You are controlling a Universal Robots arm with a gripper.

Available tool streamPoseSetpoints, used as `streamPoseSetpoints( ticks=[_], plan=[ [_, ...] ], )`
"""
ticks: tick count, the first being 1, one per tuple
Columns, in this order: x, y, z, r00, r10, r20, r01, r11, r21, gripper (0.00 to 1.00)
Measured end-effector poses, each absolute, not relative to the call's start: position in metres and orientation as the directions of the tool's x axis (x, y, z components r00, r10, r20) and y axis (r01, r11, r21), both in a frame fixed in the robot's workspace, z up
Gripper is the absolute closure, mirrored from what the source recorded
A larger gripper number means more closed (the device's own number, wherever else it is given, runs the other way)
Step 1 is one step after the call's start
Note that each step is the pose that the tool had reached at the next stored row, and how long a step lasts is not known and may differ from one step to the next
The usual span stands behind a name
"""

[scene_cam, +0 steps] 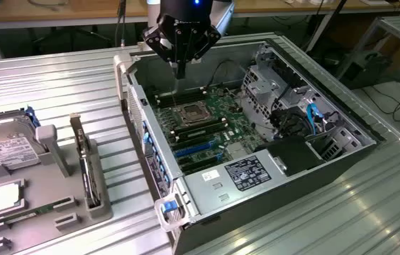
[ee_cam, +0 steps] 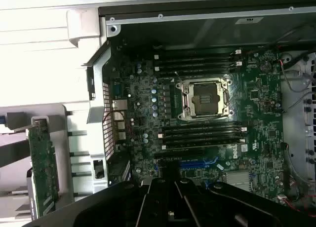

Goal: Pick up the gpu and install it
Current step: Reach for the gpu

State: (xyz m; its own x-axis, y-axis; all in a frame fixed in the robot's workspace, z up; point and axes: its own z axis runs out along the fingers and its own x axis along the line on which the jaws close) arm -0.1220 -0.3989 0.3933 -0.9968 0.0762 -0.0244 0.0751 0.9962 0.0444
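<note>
One gripper (scene_cam: 180, 73), jaws pinched together, nothing held. It hangs over the far end of the open computer case (scene_cam: 278, 202), above the motherboard (scene_cam: 207, 125) and near the CPU socket (scene_cam: 188, 112). gpu (scene_cam: 84, 159) not picked up: it stands on edge in a slot of the grey holder tray (scene_cam: 51, 183) at the exterior view's left, well apart from the case, silver bracket at its far end. Hard drive (scene_cam: 5, 146) sits in the same tray; its white label's print is too small to read. Power supply sticker (scene_cam: 248, 172) has white text on black, also unreadable.
</note>
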Motion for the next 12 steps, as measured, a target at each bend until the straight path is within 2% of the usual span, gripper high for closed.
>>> streamPoseSetpoints(
  ticks=[12],
  plan=[
    [-0.1274,-0.3998,0.3933,-0.997,0.076,-0.024,0.075,0.996,0.044,0.89]
  ],
)
